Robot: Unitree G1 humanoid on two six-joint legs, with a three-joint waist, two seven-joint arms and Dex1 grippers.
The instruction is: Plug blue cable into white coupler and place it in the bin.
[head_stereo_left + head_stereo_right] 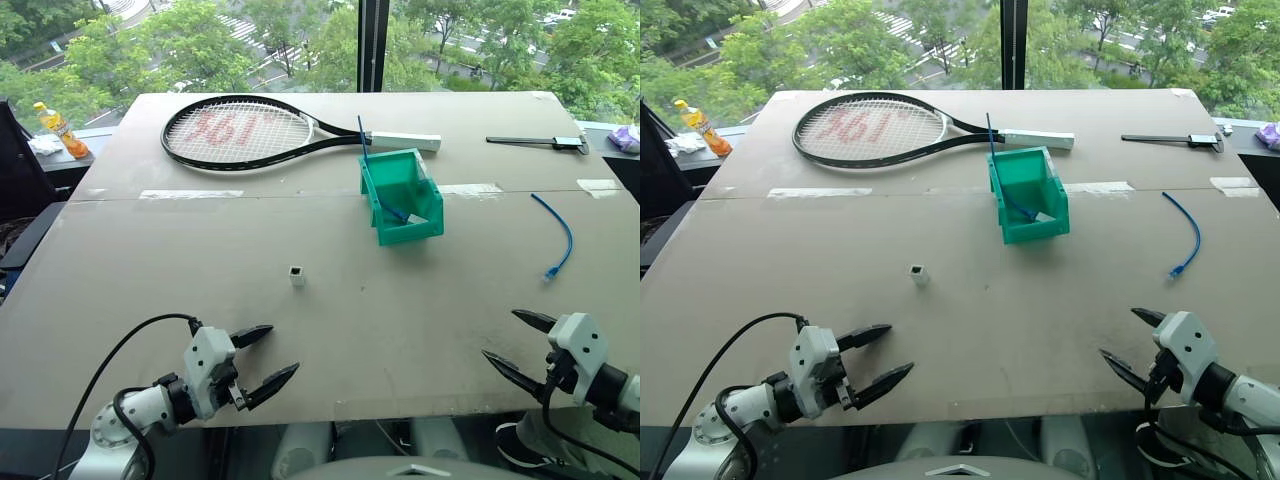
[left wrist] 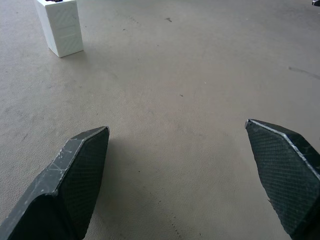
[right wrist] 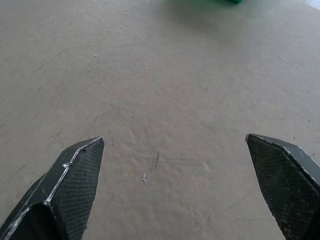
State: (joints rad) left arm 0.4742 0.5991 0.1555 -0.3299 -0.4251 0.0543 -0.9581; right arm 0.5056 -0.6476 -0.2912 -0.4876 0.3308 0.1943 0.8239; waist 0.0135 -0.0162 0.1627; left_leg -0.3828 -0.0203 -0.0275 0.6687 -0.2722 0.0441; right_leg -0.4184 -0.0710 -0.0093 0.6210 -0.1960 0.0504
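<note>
Grey table (image 1: 200, 290): racket (image 1: 240, 133), bin (image 1: 402, 196), white coupler (image 1: 297, 276), blue cable (image 1: 558, 236).

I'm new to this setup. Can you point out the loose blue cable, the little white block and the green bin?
blue cable (image 1: 566, 238): left eye view, mid-curve.
white block (image 1: 297, 276): left eye view, front face.
green bin (image 1: 382, 196): left eye view, left wall.

Left tool (image 1: 268, 356) spread wide, right tool (image 1: 509, 343) likewise, both empty

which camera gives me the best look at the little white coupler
The left wrist view shows the white coupler best: it stands close and large, upright on the table, its top cut off by the picture's edge. In both eye views it is a tiny white block, though there its dark socket opening shows on top.
</note>
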